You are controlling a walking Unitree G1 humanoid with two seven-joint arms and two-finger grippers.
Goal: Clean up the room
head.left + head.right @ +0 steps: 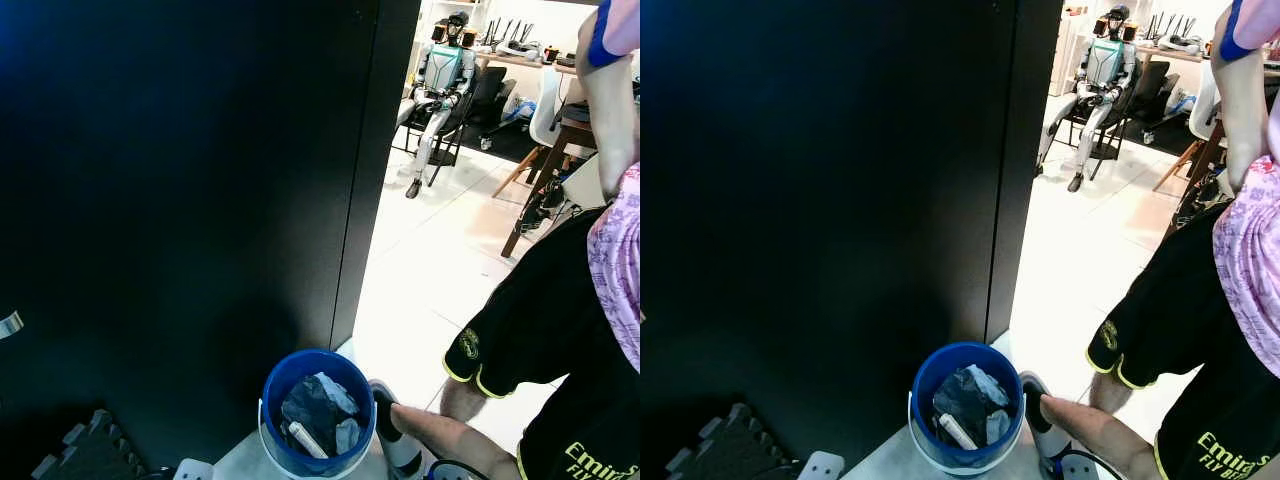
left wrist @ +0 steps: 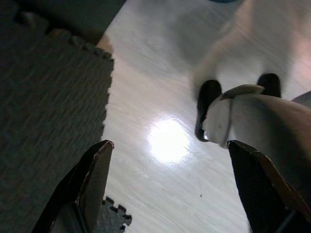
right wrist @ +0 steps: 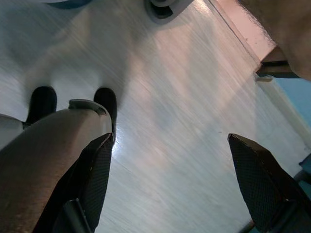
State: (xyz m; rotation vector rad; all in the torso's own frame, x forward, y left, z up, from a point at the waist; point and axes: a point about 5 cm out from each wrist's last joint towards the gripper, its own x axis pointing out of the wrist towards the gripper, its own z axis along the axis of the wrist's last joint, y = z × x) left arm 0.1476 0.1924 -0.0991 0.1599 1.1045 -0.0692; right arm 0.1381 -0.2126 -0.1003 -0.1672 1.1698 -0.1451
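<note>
Both tools hang low over the pale floor (image 2: 160, 87) with nothing between their fingers: your left tool (image 2: 167, 187) is spread wide in its wrist view, and your right tool (image 3: 170, 179) is spread just as wide in its own. Neither is near anything to pick up.

From the head views, the bucket (image 1: 318, 412) stands on the floor ahead of you and slightly to your right, just beside the edge of the dark wall (image 1: 180, 200). It is upright, its mouth facing up, with crumpled dark and white rubbish (image 1: 316, 410) already inside. A person (image 1: 560, 330) stands to your right, and the person's foot and lower leg are close to the bucket's rim on that side. Judging from this, the right arm is the nearer one, but its path is shared with that leg and foot, so watch for contact.

What the wrist views add: the left one shows the foam mat (image 2: 48, 111) with its toothed edge lying beside the bare floor, plus the robot's own leg and black feet; the right one shows a little of the bucket's rim at the frame edge. The head views alone show a second robot (image 1: 440, 85) seated on a chair far across the room, near a table (image 1: 570, 130).
</note>
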